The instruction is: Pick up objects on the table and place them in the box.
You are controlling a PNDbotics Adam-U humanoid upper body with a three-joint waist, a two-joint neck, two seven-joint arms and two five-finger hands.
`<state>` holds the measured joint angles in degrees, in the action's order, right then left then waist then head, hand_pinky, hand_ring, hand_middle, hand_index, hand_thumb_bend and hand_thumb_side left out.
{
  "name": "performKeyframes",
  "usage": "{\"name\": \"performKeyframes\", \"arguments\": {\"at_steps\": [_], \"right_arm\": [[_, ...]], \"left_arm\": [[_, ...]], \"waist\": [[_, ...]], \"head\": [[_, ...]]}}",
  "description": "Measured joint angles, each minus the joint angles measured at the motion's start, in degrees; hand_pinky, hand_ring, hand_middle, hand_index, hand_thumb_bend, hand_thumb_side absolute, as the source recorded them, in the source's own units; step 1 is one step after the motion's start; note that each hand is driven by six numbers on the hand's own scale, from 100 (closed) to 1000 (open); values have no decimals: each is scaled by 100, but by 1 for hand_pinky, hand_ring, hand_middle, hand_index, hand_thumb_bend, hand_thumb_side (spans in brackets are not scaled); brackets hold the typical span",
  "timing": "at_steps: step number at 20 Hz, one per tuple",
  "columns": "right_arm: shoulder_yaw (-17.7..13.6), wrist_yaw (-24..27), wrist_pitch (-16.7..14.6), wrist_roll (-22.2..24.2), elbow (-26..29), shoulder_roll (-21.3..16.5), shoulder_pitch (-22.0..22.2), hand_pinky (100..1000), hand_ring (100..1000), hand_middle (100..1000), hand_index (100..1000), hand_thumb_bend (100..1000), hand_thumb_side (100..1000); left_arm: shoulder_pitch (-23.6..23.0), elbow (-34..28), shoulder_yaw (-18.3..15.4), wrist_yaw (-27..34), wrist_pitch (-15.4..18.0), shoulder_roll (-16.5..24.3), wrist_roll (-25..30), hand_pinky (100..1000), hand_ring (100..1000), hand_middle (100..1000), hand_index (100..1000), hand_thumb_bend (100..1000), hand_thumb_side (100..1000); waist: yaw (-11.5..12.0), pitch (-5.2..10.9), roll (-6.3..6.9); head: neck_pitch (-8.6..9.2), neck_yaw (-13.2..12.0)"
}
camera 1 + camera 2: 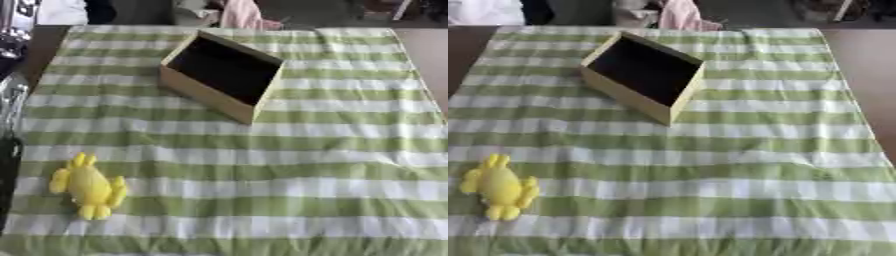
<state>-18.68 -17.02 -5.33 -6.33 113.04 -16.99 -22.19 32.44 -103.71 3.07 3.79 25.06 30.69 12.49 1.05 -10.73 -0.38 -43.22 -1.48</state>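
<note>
The yellow toy (87, 186) lay near-left, long axis pointing far toward the box (220, 75); both my hands were open, well above the table.

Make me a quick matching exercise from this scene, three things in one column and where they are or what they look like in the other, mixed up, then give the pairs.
Things:
1. yellow toy
2. box
3. tablecloth

Descriptions:
A. green and white stripes, spread over the table
B. open at the top, dark inside, at the far middle
C. lying near the table's front left edge

Pairs: 1-C, 2-B, 3-A
</note>
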Motion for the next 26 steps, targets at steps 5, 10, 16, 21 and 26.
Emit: {"name": "performKeyframes", "arguments": {"at_steps": [5, 10, 16, 21, 26], "right_arm": [[2, -1, -1, 11, 0, -2, 6, 679, 739, 730, 782, 100, 637], [2, -5, -5, 15, 0, -29, 26, 678, 739, 730, 782, 100, 638], [1, -8, -5, 15, -3, -91, 52, 679, 739, 730, 782, 100, 637], [-2, -9, -9, 10, -29, -148, 52, 677, 739, 730, 782, 100, 639], [-4, -9, -12, 8, -46, -160, 52, 677, 739, 729, 782, 100, 640]], "left_arm": [[35, 530, 275, -396, 647, 716, 56, 586, 726, 672, 793, 100, 503], [36, 837, 486, -742, 1126, 1260, 177, 602, 732, 680, 802, 100, 479], [-70, 974, 566, -1004, 1615, 1689, 671, 616, 736, 686, 806, 100, 497], [-93, 1028, 596, -1107, 1633, 1904, 960, 637, 744, 701, 815, 100, 506], [-111, 1080, 599, -1279, 1477, 2066, 1116, 657, 757, 718, 831, 100, 581]], "waist": [[24, 43, 33], [49, 53, 42], [100, 52, 66], [139, 0, 67], [187, -25, 84]], "head": [[-5, 11], [-5, 64], [-20, 208], [3, 318], [5, 370]]}}
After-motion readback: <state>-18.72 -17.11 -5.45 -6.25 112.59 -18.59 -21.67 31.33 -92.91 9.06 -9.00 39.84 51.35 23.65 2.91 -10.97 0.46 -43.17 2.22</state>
